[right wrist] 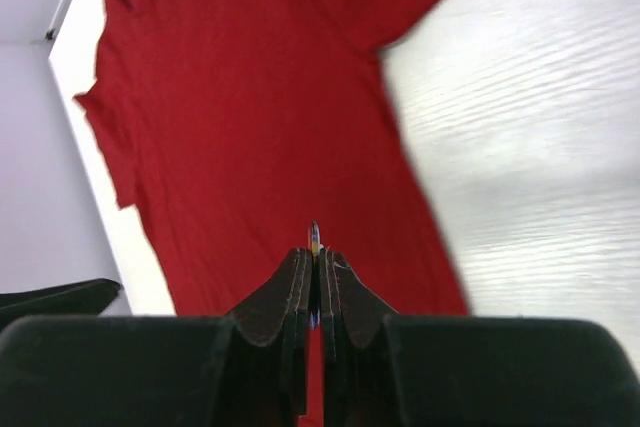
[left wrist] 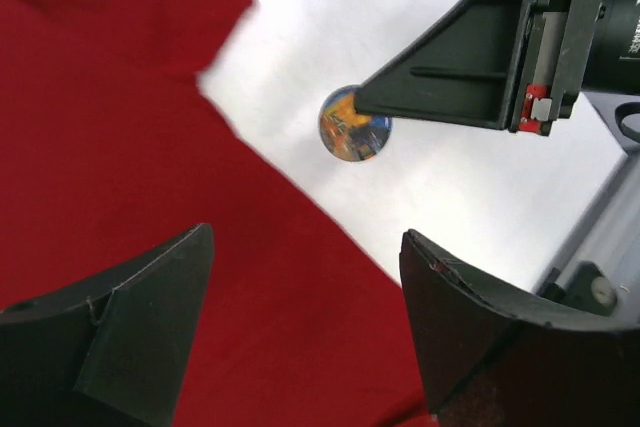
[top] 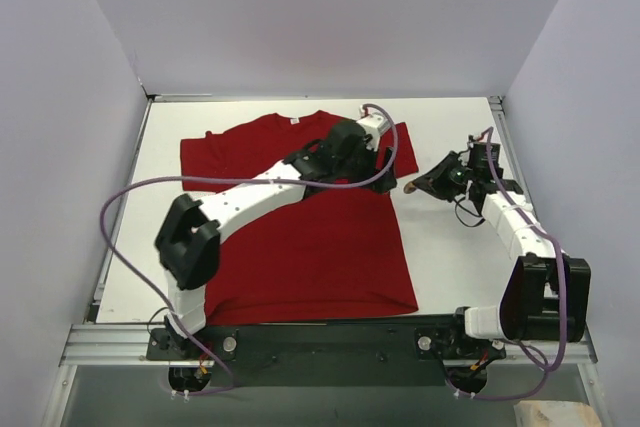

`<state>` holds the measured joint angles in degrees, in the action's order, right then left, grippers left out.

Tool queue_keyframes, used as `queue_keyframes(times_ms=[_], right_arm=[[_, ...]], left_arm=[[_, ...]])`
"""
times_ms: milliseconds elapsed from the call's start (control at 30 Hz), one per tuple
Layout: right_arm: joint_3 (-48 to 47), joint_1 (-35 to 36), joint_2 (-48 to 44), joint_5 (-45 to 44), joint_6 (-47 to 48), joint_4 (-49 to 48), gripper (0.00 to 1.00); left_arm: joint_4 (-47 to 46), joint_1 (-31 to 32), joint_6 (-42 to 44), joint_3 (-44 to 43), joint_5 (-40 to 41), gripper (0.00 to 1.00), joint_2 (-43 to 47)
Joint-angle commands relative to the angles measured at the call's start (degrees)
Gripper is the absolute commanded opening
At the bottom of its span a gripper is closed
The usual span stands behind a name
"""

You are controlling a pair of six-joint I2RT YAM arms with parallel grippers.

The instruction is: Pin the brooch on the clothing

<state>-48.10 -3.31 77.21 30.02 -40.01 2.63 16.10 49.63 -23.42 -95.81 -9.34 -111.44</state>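
Note:
The clothing (top: 300,247) is a red T-shirt lying flat on the white table, also seen in the left wrist view (left wrist: 150,197) and the right wrist view (right wrist: 250,97). The brooch (left wrist: 354,125), a small round orange and blue badge, hangs above the table just off the shirt's right edge. My right gripper (top: 412,187) is shut on it; the right wrist view shows the brooch (right wrist: 314,237) edge-on between the closed tips of that gripper (right wrist: 314,257). My left gripper (top: 383,172) hovers over the shirt's right side, open (left wrist: 305,297) and holding nothing, facing the brooch.
White walls enclose the table on the left, back and right. Bare white tabletop (top: 450,257) lies right of the shirt. A purple cable (top: 140,197) loops from the left arm over the shirt's left side.

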Motion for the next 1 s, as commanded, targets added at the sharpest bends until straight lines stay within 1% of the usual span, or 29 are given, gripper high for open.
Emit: queue_keyframes(times_ms=[0,100,167,200,267,333,433,567,600,733,933,967], right_arm=[[-4.7,5.3,0.3,0.5,-3.5,2.7,0.00],[-7.4,9.9,3.1,0.0,-5.9,2.4,0.00],[-8.8,13.9,5.5,-0.5,-6.8,1.8,0.00],[-10.4,15.6,6.5,-0.8,-7.4,1.8,0.00],[-11.5,19.5,9.0,-0.9,-9.5,1.0,0.00],[-13.0,21.5,11.5,-0.8,-11.4,-0.1,0.00],[-14.3,24.6,14.1,0.3,-13.1,-2.0,0.00],[-15.1,25.7,15.5,1.2,-14.5,-2.2,0.00],[-15.1,26.0,15.6,1.3,-14.5,-3.7,0.00],[-15.1,26.1,15.4,1.8,-14.5,-3.7,0.00],[-14.6,26.1,14.8,2.3,-14.7,-4.1,0.00],[-14.5,26.1,14.8,2.4,-14.7,-4.0,0.00]], left_arm=[[-8.3,0.2,7.3,13.2,16.7,0.86,12.5],[-9.6,0.7,10.5,21.2,20.8,0.87,18.1],[-9.7,1.5,12.1,24.0,23.0,0.87,21.1],[-9.8,1.8,13.4,26.7,25.1,0.87,22.0],[-10.1,2.3,14.4,29.0,26.7,0.87,24.3],[-10.6,3.0,15.6,31.7,29.1,0.86,25.6],[-11.4,3.9,16.2,33.5,30.5,0.86,27.0],[-11.1,5.0,17.0,33.4,31.1,0.83,26.2],[-11.2,5.2,17.0,33.2,31.4,0.82,25.9],[-11.3,6.1,17.9,32.0,31.4,0.77,23.0],[-12.1,6.8,18.3,29.8,31.3,0.72,19.0],[-12.4,6.8,18.1,29.4,31.7,0.70,18.6]])
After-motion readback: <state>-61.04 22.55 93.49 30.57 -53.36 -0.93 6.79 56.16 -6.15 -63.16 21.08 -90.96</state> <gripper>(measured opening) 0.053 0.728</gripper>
